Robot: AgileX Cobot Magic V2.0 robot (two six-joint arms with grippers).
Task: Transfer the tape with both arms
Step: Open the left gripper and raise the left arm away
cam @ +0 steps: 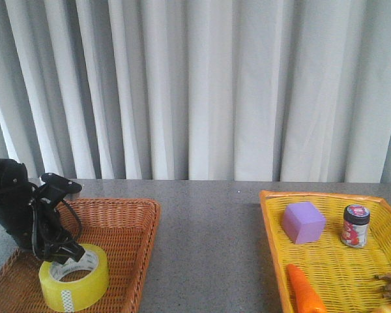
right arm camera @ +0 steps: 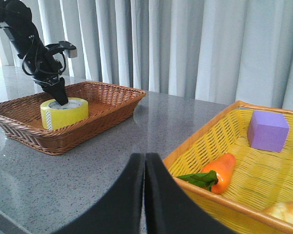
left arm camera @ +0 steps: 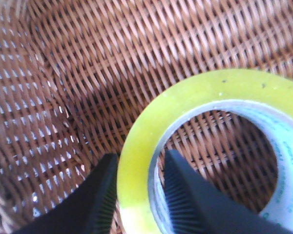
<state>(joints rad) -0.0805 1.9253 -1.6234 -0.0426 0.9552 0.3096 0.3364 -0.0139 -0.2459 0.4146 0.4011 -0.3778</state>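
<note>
The tape (cam: 73,287), a wide yellow roll with a white printed core, lies in the brown wicker basket (cam: 137,222) at the front left. My left gripper (cam: 75,251) reaches down onto its far rim. In the left wrist view the gripper (left arm camera: 140,163) straddles the tape's wall (left arm camera: 205,87), with one finger outside and one inside the core. The right wrist view shows the tape (right arm camera: 63,113) resting in the basket under the left gripper (right arm camera: 61,97). My right gripper (right arm camera: 145,158) is shut and empty above the grey table; it is outside the front view.
A yellow basket (cam: 274,222) at the right holds a purple cube (cam: 304,222), a small red-labelled jar (cam: 356,225) and an orange carrot (cam: 304,290). Grey tabletop (cam: 208,248) lies between the baskets. White curtains hang behind.
</note>
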